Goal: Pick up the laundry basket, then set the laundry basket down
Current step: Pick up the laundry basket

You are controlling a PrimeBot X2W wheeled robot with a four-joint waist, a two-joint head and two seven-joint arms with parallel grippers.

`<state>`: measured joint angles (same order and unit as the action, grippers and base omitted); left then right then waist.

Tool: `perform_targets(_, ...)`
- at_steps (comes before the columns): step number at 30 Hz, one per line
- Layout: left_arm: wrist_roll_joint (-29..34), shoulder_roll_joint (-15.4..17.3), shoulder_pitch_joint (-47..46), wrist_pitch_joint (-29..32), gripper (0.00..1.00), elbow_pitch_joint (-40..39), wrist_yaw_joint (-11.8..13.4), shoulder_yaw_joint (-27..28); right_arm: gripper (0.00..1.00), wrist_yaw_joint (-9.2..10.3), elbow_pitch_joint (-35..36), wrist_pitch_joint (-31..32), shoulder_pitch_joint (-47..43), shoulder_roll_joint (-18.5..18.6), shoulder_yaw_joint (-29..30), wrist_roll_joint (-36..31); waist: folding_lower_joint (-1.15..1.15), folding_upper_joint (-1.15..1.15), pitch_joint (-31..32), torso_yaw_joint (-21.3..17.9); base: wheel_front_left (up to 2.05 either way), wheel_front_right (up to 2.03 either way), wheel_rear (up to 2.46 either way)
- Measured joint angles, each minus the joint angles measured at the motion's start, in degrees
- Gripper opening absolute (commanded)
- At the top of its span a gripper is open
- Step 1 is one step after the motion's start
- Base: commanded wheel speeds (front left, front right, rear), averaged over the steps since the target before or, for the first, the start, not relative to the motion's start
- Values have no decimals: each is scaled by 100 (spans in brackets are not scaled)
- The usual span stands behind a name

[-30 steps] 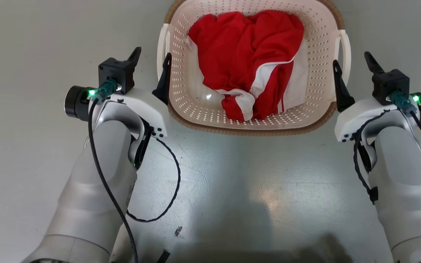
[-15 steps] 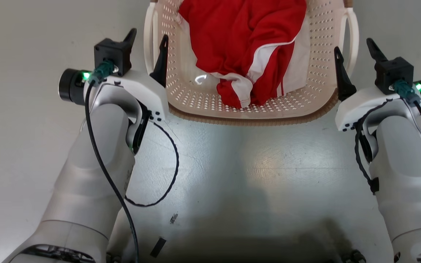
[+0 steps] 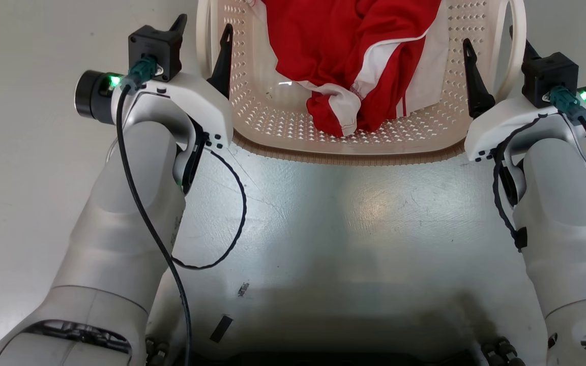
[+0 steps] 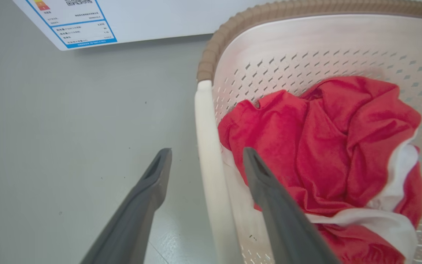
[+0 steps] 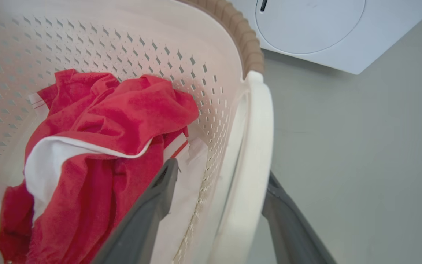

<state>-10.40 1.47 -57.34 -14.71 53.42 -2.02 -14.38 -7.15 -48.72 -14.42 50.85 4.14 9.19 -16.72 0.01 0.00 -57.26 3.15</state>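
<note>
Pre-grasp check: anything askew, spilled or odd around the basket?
The laundry basket stands upright, red-and-white garment fully inside; left gripper and right gripper are open, each straddling a side handle. Nothing odd beyond two dark scraps on the floor.

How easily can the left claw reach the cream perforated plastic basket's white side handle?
Probably easily: the open left claw straddles the white handle, one finger outside, one inside the basket, nothing blocking.

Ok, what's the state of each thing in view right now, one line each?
laundry basket: upright on the floor, not lifted, not gripped.
red and white garment: crumpled inside the basket.
left gripper: open, fingers straddling the left handle.
right gripper: open, fingers straddling the right handle.
washing machine: door looks shut.
</note>
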Motion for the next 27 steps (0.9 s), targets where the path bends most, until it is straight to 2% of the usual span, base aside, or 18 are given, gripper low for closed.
perform_targets(14, 31, -1, -380, 0, 100, 558, -2, -158, 100, 0, -268, -4, 220, 1, -143, 240, 0, 0, -123, -41, 0, 0, 0)
perform_targets(27, -127, -4, -667, 0, 100, 1092, -10, -597, 100, -24, -1268, -22, 804, 12, -246, 481, 0, 0, -92, -54, 0, 0, 0)
